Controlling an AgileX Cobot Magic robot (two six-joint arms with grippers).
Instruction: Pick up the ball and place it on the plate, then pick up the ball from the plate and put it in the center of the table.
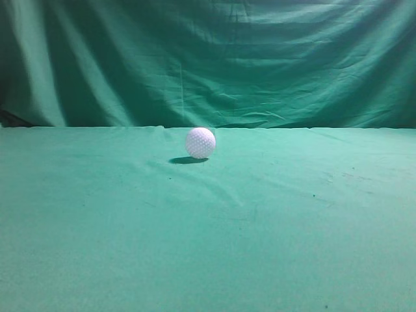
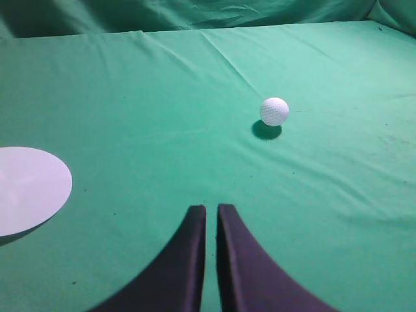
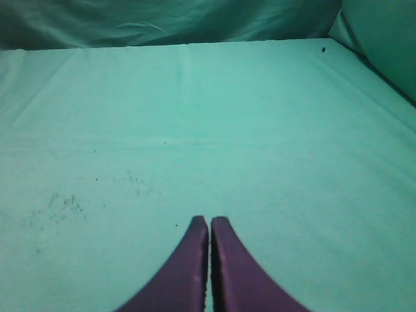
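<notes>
The white dimpled ball [image 1: 200, 142] rests on the green cloth table [image 1: 208, 221] near its middle, toward the back. It also shows in the left wrist view [image 2: 274, 111], ahead and to the right of my left gripper [image 2: 211, 208]. The left gripper is shut and empty, well short of the ball. A white plate [image 2: 29, 187] lies on the cloth at the left edge of the left wrist view, empty. My right gripper [image 3: 210, 220] is shut and empty over bare cloth. Neither gripper shows in the exterior view.
A draped green cloth backdrop [image 1: 208, 58] hangs behind the table. The table's far edge meets it in both wrist views. The cloth has slight wrinkles near the ball and small dark specks [image 3: 65, 201] on the right side.
</notes>
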